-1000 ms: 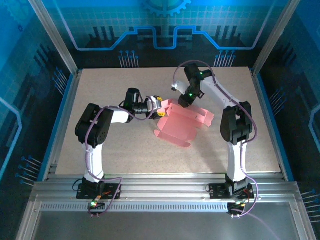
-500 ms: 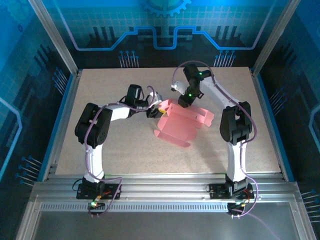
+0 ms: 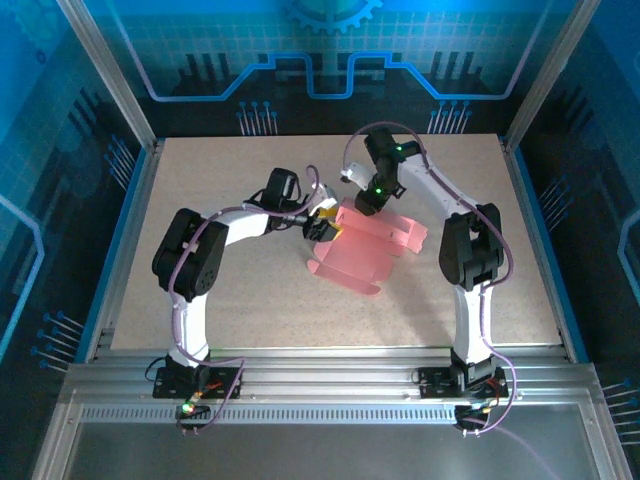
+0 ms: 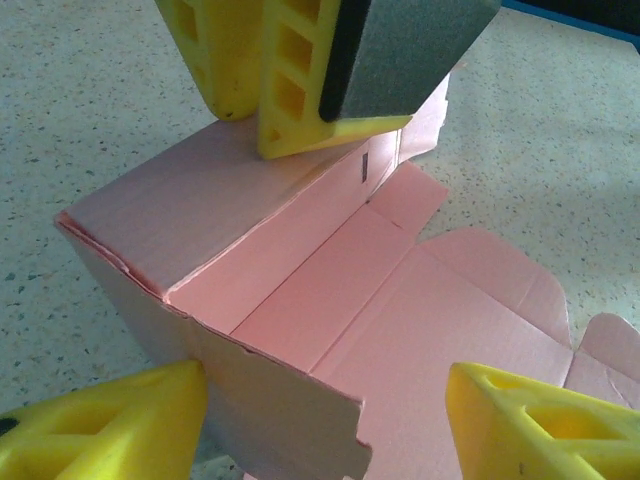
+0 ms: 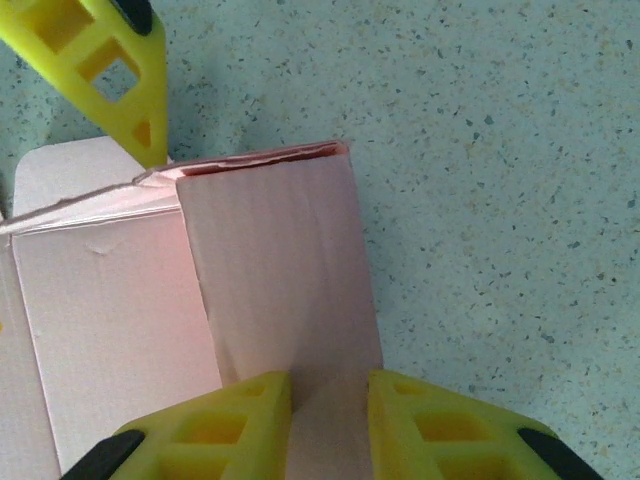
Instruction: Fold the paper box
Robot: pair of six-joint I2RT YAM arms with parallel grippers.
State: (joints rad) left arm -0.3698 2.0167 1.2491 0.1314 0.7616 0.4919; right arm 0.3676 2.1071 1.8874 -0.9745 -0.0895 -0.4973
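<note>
Roughly at the middle of the table (image 3: 230, 300) lies the pink paper box (image 3: 365, 245), partly folded. Its far side stands up as a wall with a panel bent over the top, while the rest spreads flat toward the front with its flaps (image 3: 412, 235) open. The right gripper (image 3: 363, 203) comes down on the box's far left corner, and its wrist view shows the jaws pinching the folded-over panel (image 5: 280, 270) between the two yellow fingers (image 5: 210, 430). The left gripper (image 3: 322, 228) sits at the box's left edge with its jaws spread wide, one finger just outside the raised wall and the other above the flat sheet inside.
</note>
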